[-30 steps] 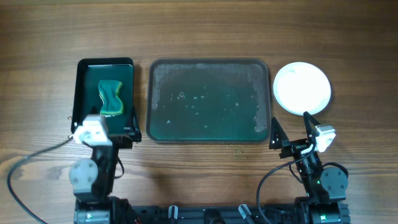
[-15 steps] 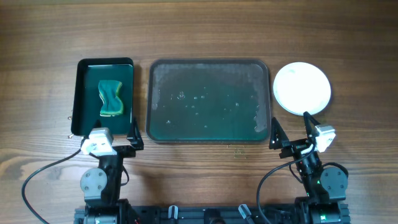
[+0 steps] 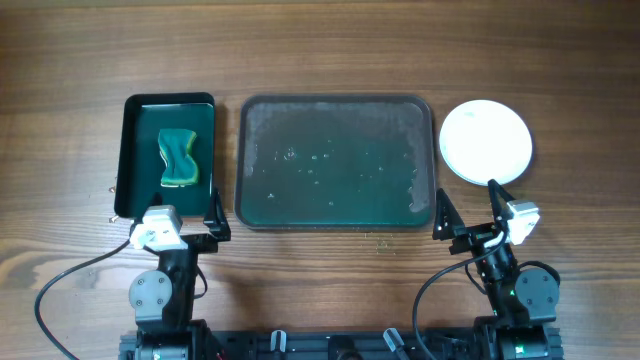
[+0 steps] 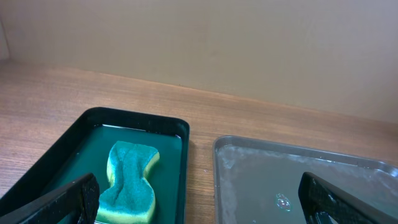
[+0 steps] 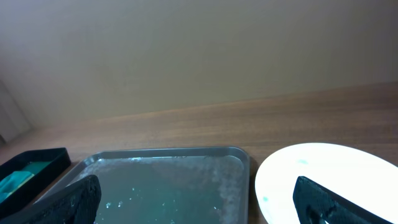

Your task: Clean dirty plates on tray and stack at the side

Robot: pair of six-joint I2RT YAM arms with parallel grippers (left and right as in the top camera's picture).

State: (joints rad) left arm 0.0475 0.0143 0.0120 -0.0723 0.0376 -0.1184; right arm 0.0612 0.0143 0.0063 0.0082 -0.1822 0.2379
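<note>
large dark grey-green rectangular tray at mid wooden surface, its floor wet with film and droplets. round white plate lies on the surface just right of the tray, top face plain white; cannot tell if others lie beneath. smaller dark green tray just left, holding a green waisted sponge. left end effector near that tray's near edge, fingers wide apart, gripping nothing. right end effector near the plate, fingers likewise spread.
</note>
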